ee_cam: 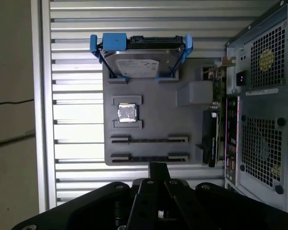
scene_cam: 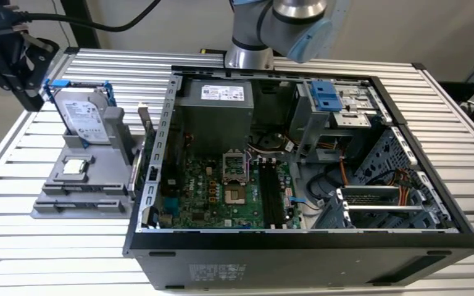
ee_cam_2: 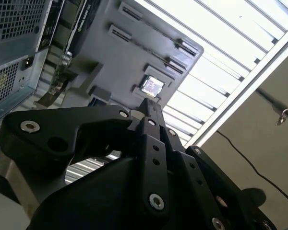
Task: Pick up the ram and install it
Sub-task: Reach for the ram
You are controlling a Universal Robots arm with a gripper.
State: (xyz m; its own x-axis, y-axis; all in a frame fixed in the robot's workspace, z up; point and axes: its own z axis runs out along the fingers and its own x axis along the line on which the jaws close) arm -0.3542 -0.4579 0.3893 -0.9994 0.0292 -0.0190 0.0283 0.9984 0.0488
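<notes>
from my station the gripper (scene_cam: 33, 92) hangs high at the exterior view's left, clear of the open case (scene_cam: 303, 237). it is above the grey tray (ee_cam: 153, 115) that sits on the slatted surface (scene_cam: 47, 259) beside the case. in both wrist views its fingers (ee_cam_2: 149, 129) are drawn together into one narrow tip. i see nothing pinched between them, so i read it as closed and empty.

the ram (ee_cam: 149, 157), as best i can judge, is still parked in the tray. it looks like a thin dark strip standing on edge in one of two long holders, at the end of the tray away from the hard drive (ee_cam: 139, 57) and past the processor chip (ee_cam: 127, 112). both holders show a dark line, and i cannot tell for sure which one carries the stick. the one nearer the gripper looks heavier, so that is where i place it. nothing is picked up yet.

the relation that matters shows in the first wrist view. there the gripper's tip sits just off the tray's edge, right beside that nearer holder, and the stick lies ahead of it toward the hard drive. the stick's long axis runs across the tray, parallel to the drive's broad face, so the tip meets it broadside near its middle. in the exterior view that axis lies crosswise to the black motherboard slots (scene_cam: 268, 191) inside the case, which run from near to far.
</notes>
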